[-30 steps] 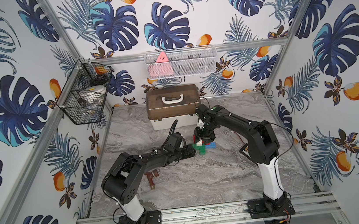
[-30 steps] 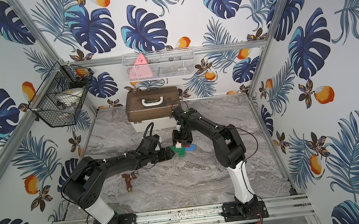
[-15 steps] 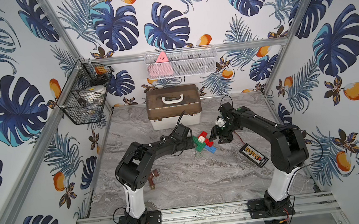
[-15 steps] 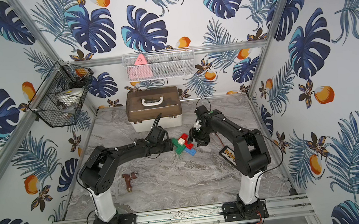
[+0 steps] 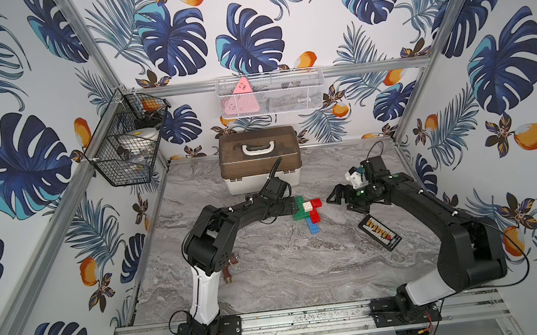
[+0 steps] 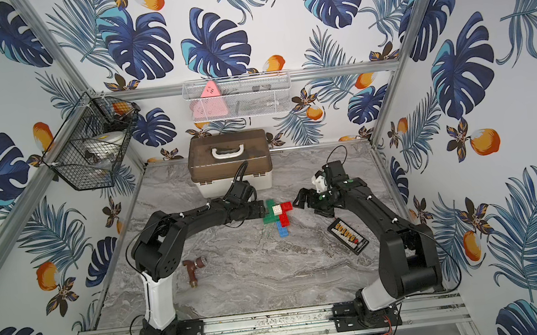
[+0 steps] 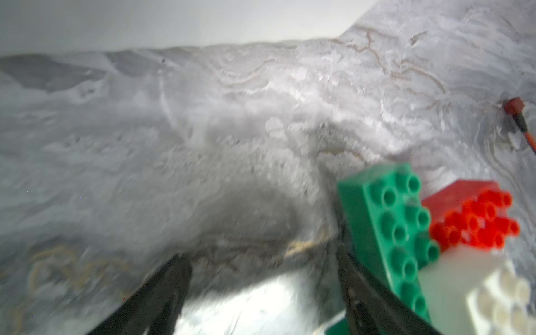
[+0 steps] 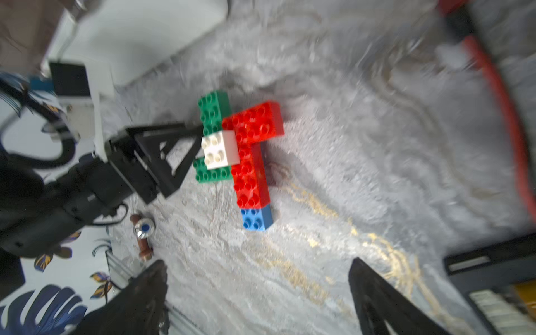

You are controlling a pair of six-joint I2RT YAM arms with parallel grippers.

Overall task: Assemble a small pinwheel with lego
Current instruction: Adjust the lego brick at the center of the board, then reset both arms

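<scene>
The pinwheel (image 5: pixel 309 210) (image 6: pixel 278 214) lies flat on the marble table: green, red and blue bricks crossed under a white square brick (image 8: pixel 219 150). My left gripper (image 5: pixel 293 205) (image 7: pixel 261 256) stands open at the pinwheel's left side. One of its fingers (image 7: pixel 356 290) is right beside a green brick (image 7: pixel 391 232), and nothing is between the jaws. My right gripper (image 5: pixel 333 198) (image 8: pixel 258 265) is open a short way to the right of the pinwheel, apart from it, with only bare table between its fingers. I see no loose lego.
A brown-lidded toolbox (image 5: pixel 260 159) stands behind the pinwheel. A black board with coloured buttons (image 5: pixel 380 233) lies below the right gripper. A brown pipe fitting (image 6: pixel 193 270) lies by the left arm's base. Wire baskets (image 5: pixel 127 146) hang on the walls.
Both grippers have let go of the pinwheel and opened. The right gripper has drawn off to the right, the left arm has shifted slightly toward the back of the table. The pinwheel now rests on the table.
</scene>
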